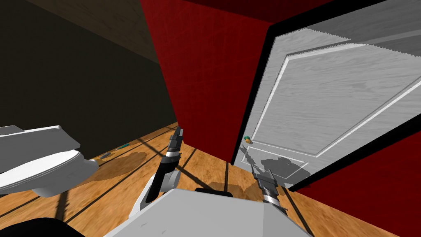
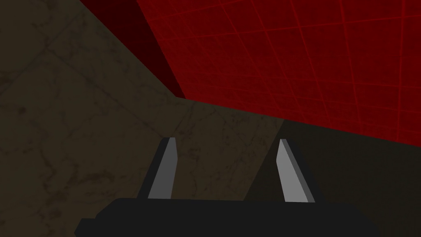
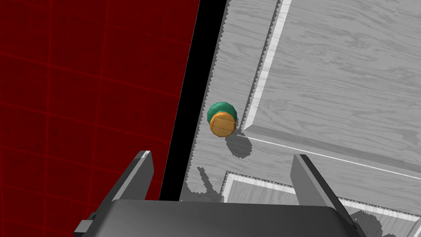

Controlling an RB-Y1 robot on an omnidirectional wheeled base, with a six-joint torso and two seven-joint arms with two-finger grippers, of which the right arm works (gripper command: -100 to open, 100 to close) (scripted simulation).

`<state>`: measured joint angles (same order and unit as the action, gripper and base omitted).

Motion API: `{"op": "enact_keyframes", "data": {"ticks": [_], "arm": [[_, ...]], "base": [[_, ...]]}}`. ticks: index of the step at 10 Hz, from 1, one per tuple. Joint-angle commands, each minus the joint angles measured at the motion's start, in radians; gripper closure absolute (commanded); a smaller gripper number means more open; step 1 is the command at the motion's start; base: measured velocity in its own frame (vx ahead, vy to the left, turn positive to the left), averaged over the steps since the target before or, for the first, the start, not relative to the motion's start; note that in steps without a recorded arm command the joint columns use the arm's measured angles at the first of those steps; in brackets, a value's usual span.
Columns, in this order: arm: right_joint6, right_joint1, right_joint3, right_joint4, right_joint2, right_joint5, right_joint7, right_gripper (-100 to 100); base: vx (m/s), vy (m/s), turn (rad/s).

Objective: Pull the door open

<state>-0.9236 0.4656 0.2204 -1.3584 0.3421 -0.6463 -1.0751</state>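
A grey wood-grain panelled door (image 1: pixel 329 103) stands to my front right in a black frame, between red walls. Its round knob (image 1: pixel 247 140), with a green base and an orange face (image 3: pixel 222 119), sits near the door's left edge. My right gripper (image 1: pixel 257 169) is low in front of the door, below the knob. In the right wrist view it (image 3: pixel 224 164) is open, and the knob lies ahead between the lines of its fingers (image 3: pixel 306 177), apart from them. My left gripper (image 1: pixel 178 133) is raised toward the red wall's corner, open and holding nothing (image 2: pixel 226 164).
A red wall (image 1: pixel 205 82) juts out left of the door, and a black strip (image 3: pixel 193 103) runs along the door's edge. A white toilet-like fixture (image 1: pixel 41 160) stands at my left. Two small items (image 1: pixel 122 146) lie on the wooden floor (image 1: pixel 123 181).
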Motion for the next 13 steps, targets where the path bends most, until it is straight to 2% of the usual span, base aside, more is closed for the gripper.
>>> {"op": "enact_keyframes", "data": {"ticks": [1,11,13], "arm": [[-0.012,-0.007,0.010,0.035,0.008,-0.018,-0.035,-100],[-0.067,-0.018,0.057,0.189,0.063,-0.112,-0.209,-100],[-0.084,-0.022,0.072,0.236,0.080,-0.141,-0.262,-100]], "base": [[0.104,-0.016,0.056],[0.094,-0.021,0.048],[0.166,-0.040,0.072]]}}
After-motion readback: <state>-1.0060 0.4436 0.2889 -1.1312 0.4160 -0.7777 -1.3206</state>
